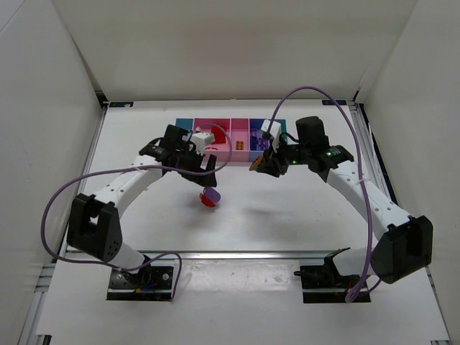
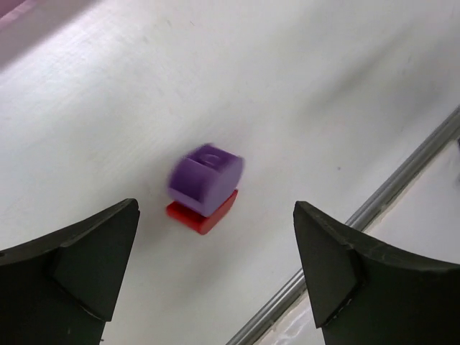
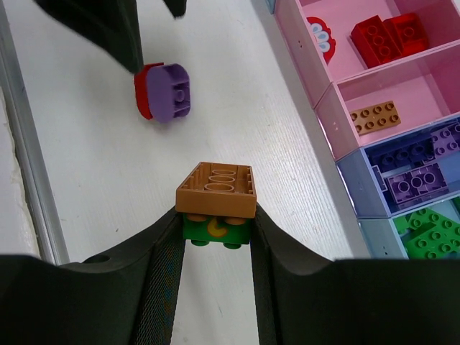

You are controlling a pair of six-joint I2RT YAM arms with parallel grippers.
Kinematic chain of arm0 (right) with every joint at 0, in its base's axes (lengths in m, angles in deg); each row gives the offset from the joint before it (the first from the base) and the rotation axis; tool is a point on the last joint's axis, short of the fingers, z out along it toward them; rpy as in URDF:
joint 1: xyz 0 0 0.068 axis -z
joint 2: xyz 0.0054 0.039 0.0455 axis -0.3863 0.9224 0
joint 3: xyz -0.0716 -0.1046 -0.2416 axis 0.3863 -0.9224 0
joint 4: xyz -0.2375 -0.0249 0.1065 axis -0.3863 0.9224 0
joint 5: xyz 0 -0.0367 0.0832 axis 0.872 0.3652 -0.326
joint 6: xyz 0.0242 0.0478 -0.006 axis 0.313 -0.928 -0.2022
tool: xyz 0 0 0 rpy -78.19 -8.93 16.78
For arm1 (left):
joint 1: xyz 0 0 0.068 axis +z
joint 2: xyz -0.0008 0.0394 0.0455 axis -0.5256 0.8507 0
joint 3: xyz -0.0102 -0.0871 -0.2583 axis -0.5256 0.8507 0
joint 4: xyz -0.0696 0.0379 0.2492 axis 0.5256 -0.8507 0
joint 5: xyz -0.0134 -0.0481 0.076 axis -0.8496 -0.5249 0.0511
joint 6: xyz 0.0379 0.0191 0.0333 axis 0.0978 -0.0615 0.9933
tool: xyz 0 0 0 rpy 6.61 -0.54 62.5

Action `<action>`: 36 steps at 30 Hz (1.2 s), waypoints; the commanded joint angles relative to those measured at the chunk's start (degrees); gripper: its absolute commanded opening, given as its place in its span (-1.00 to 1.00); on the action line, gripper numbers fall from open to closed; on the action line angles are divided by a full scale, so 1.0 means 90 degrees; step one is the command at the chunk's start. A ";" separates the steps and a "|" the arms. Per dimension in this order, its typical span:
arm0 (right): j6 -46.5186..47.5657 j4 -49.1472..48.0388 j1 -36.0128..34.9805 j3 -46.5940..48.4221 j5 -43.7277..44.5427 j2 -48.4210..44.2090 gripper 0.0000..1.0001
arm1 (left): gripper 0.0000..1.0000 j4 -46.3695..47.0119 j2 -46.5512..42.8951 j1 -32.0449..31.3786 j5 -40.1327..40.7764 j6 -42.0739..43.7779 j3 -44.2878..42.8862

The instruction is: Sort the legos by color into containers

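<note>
Our right gripper (image 3: 215, 215) squeezes a green brick (image 3: 215, 230) with an orange brick (image 3: 217, 188) on top, just beside the tray (image 3: 325, 100). Our left gripper (image 2: 215, 237) is spread wide, holding nothing, above a purple piece (image 2: 205, 176) sitting on a red piece (image 2: 203, 215), farther from the tray.

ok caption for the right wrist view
Right end effector gripping an orange-on-green lego stack beside the sorting tray.

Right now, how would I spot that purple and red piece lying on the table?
Find the long pink and blue tray at the far side, then come nearer onto the white table. There lies a rounded purple brick joined to a red one. It is the only piece lying loose outside the tray.
</note>
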 commanded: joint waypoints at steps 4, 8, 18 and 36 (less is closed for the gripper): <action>0.0171 -0.0050 0.0032 -0.0011 0.0126 0.0034 -1.00 | 0.99 0.0492 -0.0411 0.0815 -0.0194 -0.0882 -0.0234; 0.0151 -0.0177 0.0032 0.0037 0.0166 0.0102 -1.00 | 0.99 0.0579 -0.0099 0.1840 -0.1713 -0.1633 -0.0616; 0.0647 0.0407 0.0013 0.0885 -0.1853 0.0843 -1.00 | 0.99 0.3158 -0.0850 0.2117 -0.5429 -0.2368 -0.0137; 0.0357 0.0994 -0.0260 0.2644 -0.4942 0.2338 -1.00 | 0.99 0.3237 -0.1759 0.1150 -0.5000 -0.0054 0.0312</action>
